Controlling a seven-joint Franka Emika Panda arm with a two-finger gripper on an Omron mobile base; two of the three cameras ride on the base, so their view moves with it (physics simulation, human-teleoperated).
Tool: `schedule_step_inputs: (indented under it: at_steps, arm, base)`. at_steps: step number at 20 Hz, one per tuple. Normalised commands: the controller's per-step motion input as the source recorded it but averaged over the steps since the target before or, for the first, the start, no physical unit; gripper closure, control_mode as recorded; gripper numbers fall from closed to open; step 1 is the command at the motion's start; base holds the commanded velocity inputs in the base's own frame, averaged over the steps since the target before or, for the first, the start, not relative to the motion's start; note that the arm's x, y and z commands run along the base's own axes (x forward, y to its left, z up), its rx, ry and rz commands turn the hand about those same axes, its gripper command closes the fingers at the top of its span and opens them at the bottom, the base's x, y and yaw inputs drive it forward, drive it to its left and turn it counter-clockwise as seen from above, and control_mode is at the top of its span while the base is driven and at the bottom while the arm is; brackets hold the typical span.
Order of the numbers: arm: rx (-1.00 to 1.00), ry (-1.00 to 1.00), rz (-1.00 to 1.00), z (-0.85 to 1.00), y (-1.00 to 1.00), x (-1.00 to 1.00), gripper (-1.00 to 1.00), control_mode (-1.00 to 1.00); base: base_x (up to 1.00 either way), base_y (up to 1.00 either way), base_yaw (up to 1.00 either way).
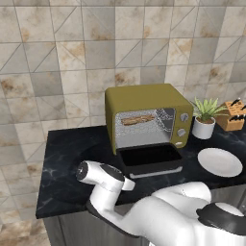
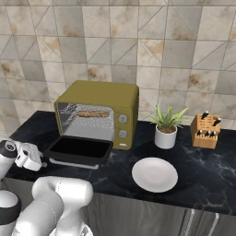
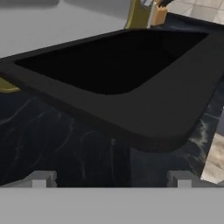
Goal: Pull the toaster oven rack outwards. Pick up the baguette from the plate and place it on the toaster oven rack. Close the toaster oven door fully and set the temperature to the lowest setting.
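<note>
The baguette (image 1: pixel 138 119) is already lying on the toaster oven rack (image 1: pixel 144 126), leaving the plate (image 1: pixel 220 162) bare. The gripper (image 3: pixel 111 179) is hovering wide near the toaster oven door (image 1: pixel 150 158), which is hanging open; closing and temperature are remaining.

I have the arm (image 1: pixel 158 216) folded low along the bottom of the left base view, its white elbow bulking at lower right and the forearm running toward lower centre. The wrist (image 1: pixel 103 177) sits left of centre there. In the hand view my gripper (image 3: pixel 111 178) shows its two fingertips (image 3: pixel 40 178) wide apart at the bottom edge, nothing between them.
</note>
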Motion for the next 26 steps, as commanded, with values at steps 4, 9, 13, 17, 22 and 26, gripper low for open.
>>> schedule_step_inputs:
  at_steps: [4, 9, 13, 17, 22, 26]
  arm:
    - [-0.05, -0.05, -0.02, -0.18, 0.09, 0.08, -1.0, -1.0]
    - [-0.04, -0.06, -0.03, -0.1, 0.09, 0.09, -1.0, -1.0]
    - [-0.03, -0.05, -0.02, -0.06, 0.01, 0.11, -1.0, -1.0]
    - [0.0, -0.02, -0.01, -0.05, 0.0, 0.09, -1.0, -1.0]
    - [0.0, 0.0, 0.0, -0.07, 0.0, 0.1, -1.0, -1.0]
    - [0.0, 0.0, 0.0, -0.06, 0.0, 0.1, -1.0, -1.0]
  base:
    - [0.0, 0.0, 0.0]
    - [0.0, 0.0, 0.0]
    - [0.0, 0.0, 0.0]
    - [0.0, 0.0, 0.0]
    - [0.0, 0.0, 0.0]
    - [0.0, 0.0, 0.0]
